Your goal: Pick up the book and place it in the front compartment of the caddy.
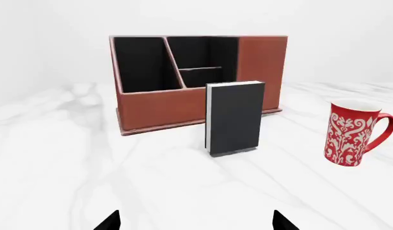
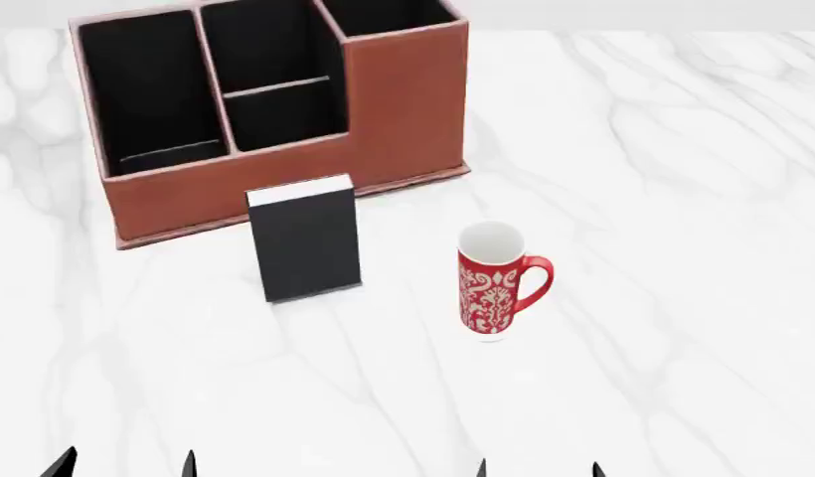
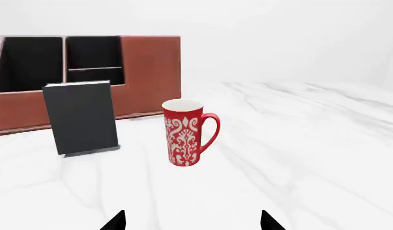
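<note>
- Book: stands upright on the white marbled surface, just in front of the caddy's low front wall and apart from it; black cover faces the robot, white page edges show along the top.
- Caddy: reddish-brown box with black lining, its cells empty as far as can be seen; the taller end lies to the robot's right.
- Mug: red-and-white, upright, beside the book on the right, not touching it.
- Left hand: only the two fingertips show at the lower edge, spread apart and holding nothing; it is well short of the book.
- Right hand: likewise open and empty, facing the mug.
- Progress: nothing is done yet. The book is ungrasped; approach, grasp, lift and placing in the front compartment all remain.
</note>
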Controlling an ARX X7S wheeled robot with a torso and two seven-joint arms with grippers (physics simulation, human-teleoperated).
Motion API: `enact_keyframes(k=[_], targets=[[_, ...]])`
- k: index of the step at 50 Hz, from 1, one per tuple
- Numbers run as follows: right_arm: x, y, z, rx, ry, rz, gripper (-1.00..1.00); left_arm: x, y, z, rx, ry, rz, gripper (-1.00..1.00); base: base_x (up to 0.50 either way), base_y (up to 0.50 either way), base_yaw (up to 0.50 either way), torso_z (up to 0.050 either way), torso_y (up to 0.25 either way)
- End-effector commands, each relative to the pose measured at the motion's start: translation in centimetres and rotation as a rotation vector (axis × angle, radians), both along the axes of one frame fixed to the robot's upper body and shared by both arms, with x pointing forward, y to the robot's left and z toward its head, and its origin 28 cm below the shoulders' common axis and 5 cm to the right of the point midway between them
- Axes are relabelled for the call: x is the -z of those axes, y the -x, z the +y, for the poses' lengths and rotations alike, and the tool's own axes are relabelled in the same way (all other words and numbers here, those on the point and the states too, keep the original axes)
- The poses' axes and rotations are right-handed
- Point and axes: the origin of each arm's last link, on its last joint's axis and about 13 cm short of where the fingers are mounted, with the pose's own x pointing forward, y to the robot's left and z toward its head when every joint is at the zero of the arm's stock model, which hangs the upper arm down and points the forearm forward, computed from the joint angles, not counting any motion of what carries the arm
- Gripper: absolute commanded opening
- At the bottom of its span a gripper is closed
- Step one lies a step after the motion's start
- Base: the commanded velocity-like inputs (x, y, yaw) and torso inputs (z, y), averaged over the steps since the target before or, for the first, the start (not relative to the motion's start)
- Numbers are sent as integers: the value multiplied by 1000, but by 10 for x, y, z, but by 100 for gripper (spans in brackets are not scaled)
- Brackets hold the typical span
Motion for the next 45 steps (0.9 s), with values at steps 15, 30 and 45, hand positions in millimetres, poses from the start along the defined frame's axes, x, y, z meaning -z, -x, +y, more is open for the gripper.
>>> enact_keyframes(k=[15,30,45], targets=[[1,-1,-2,44,-3,8,100,1,0,-1,0,-30,4,100,0,0,0,0,0],[0,0,-1,32,10,11,100,0,0,0,-5,-19,1,100,0,0,0,0,0],[-19,-4,-4,22,-103,18,100,-7,-4,3,2,-21,33,100,0,0,0,0,0]])
